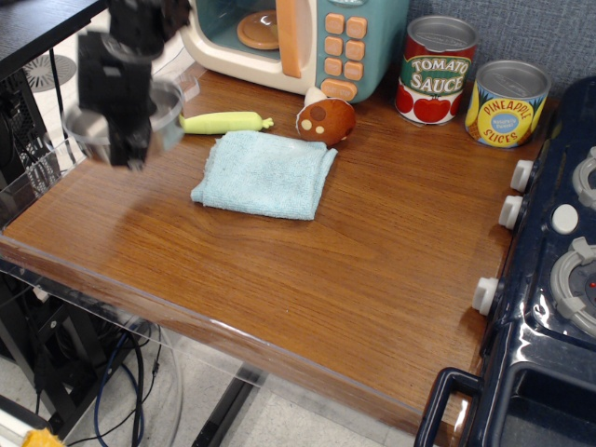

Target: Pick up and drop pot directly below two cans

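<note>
The small shiny steel pot (160, 119) hangs in the air above the table's left edge, blurred by motion. My gripper (126, 149) is shut on the pot's near rim and holds it clear of the wood. The two cans stand at the back right: the red-and-green Tomato Sauce can (438, 71) and the yellow-and-blue Pineapple Slices can (506, 103). The wooden tabletop (410, 214) in front of the cans is bare.
A folded light-blue cloth (266, 173) lies left of centre. A yellow-green toy vegetable (224, 122) and a brown mushroom toy (326, 119) lie behind it. A toy microwave (298, 37) stands at the back. A dark toy stove (559, 261) lines the right edge.
</note>
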{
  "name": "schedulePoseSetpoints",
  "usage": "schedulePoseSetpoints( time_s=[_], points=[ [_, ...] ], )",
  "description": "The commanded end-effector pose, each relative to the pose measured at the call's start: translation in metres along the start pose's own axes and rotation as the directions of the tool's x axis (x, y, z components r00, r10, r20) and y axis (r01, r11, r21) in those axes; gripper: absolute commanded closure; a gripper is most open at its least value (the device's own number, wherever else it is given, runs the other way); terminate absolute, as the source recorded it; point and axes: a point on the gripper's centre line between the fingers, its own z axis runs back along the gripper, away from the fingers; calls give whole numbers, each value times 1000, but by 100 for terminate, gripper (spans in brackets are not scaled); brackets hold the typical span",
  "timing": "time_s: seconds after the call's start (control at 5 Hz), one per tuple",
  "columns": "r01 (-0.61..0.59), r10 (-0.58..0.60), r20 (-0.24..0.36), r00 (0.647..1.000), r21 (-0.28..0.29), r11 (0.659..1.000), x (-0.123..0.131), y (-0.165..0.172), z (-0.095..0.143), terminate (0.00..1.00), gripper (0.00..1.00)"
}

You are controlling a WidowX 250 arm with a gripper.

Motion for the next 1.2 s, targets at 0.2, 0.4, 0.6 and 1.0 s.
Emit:
schedulePoseSetpoints(
  time_s=[0.2, 0.4, 0.6, 1.0],
  points=[
    [183, -212, -199, 957, -158, 970, -78, 40, 88, 0, 100],
    [236, -265, -207, 942, -154, 959, -116, 56, 86, 0, 100],
    [289, -328, -202, 923, -202, 936, -153, 71, 76, 0, 100],
    [397, -434, -172, 884, -214, 893, -203, 79, 56, 0, 100]
  ],
)
